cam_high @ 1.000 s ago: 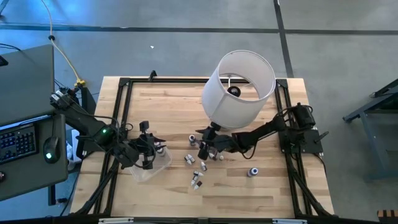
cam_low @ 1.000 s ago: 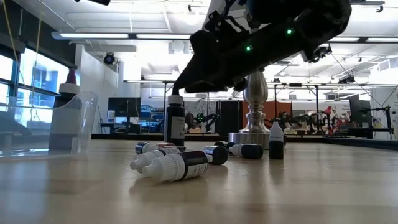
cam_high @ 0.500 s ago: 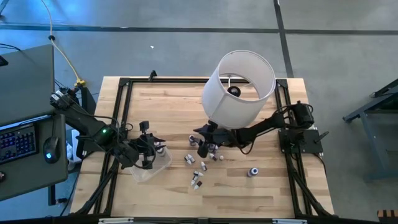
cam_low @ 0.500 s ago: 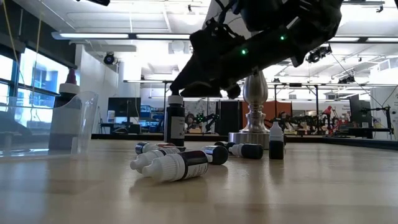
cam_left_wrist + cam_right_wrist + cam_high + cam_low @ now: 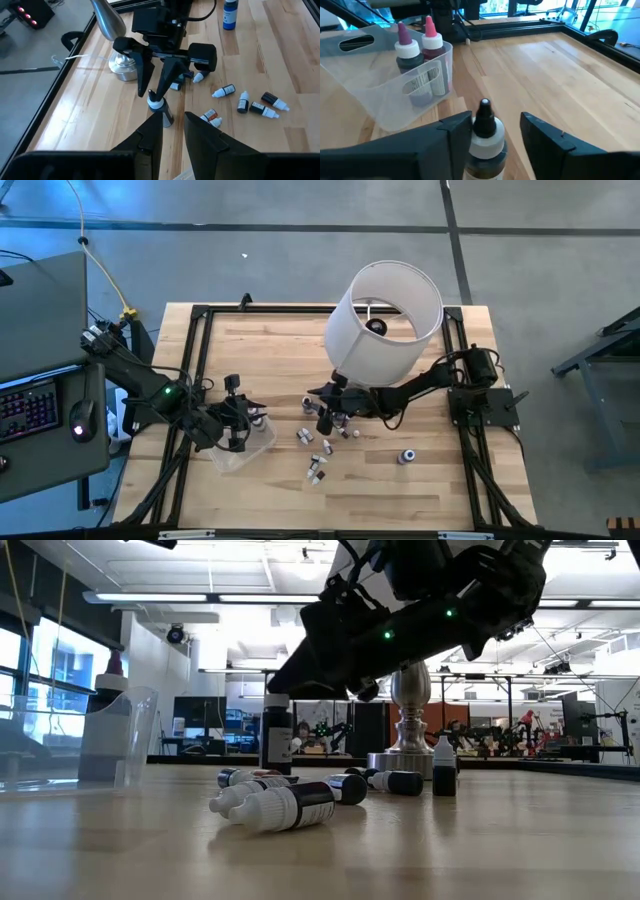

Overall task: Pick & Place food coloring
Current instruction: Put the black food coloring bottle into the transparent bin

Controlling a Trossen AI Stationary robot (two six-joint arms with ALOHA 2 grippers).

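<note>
Several tiny food coloring bottles (image 5: 318,452) lie loose on the wooden table, and one stands apart (image 5: 406,456). A dark bottle (image 5: 486,131) with a white collar stands upright on its base (image 5: 275,736). My right gripper (image 5: 495,120) is open, low over it, one finger on each side of its top; it also shows in the left wrist view (image 5: 156,82). My left gripper (image 5: 173,125) is open and empty above the clear tub (image 5: 240,450), which holds one purple-capped and one pink-capped bottle (image 5: 417,55). My right gripper comes at the upright bottle slanting down from the table's right. One finger (image 5: 455,131) stands right against the bottle's white collar (image 5: 479,142); I cannot tell whether it touches. The other finger (image 5: 542,134) is clear of it. The bottle stands upright on the table.
The big white lampshade (image 5: 385,320) stands over the right arm, its metal base (image 5: 408,755) on the table just behind the bottles. A black frame (image 5: 195,330) runs around the tabletop. Bare wood lies at the far left and along the near edge.
My right gripper has come down and a little toward the table's left, closing in over the upright dark bottle. That bottle has shifted slightly toward the table's left and stays upright.
</note>
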